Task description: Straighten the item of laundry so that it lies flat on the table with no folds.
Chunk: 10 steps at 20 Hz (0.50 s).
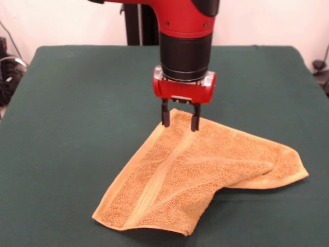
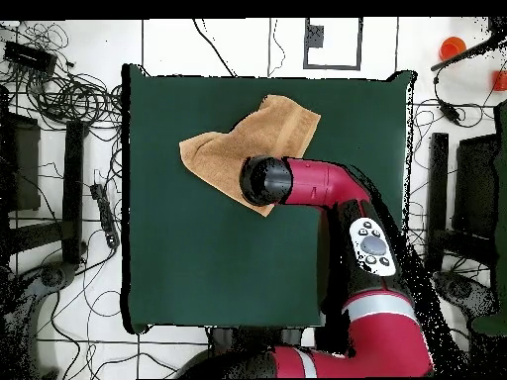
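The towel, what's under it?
Only the green table shows around the towel. One part is folded over, covering towel beneath. The gripper stands at its far edge.

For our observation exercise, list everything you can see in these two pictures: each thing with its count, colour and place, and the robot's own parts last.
Golden-orange terry-cloth towel: one, partly folded over itself, a paler woven band across it, on the table's middle below the tool.
Dark green cloth-covered rectangular table: one, fills most of the front view.
Black cables: many, on the floor beside the table in the overhead view.
Small orange objects: two, on the floor at the overhead view's upper corner; too small to identify.
Red and black robot arm: one, reaching from the base over the towel.
Tool: one, red body with two black fingers, tips at the towel's far edge, apart.
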Motion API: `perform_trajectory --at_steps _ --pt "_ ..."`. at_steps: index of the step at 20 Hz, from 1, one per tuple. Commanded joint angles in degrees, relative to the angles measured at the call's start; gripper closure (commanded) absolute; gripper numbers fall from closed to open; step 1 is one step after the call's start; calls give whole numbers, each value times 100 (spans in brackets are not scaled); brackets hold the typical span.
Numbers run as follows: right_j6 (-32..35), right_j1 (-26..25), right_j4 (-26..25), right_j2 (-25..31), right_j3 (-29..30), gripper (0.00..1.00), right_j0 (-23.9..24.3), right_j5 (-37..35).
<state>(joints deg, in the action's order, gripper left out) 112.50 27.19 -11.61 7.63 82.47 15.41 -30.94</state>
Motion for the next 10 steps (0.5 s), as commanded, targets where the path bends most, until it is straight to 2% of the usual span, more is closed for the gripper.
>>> perform_trajectory --at_steps 1,10 --pt "-1129 -138 -337 870 65 0 -25 -724" --pt "-1354 -116 -684 1222 76 0 225 -772"
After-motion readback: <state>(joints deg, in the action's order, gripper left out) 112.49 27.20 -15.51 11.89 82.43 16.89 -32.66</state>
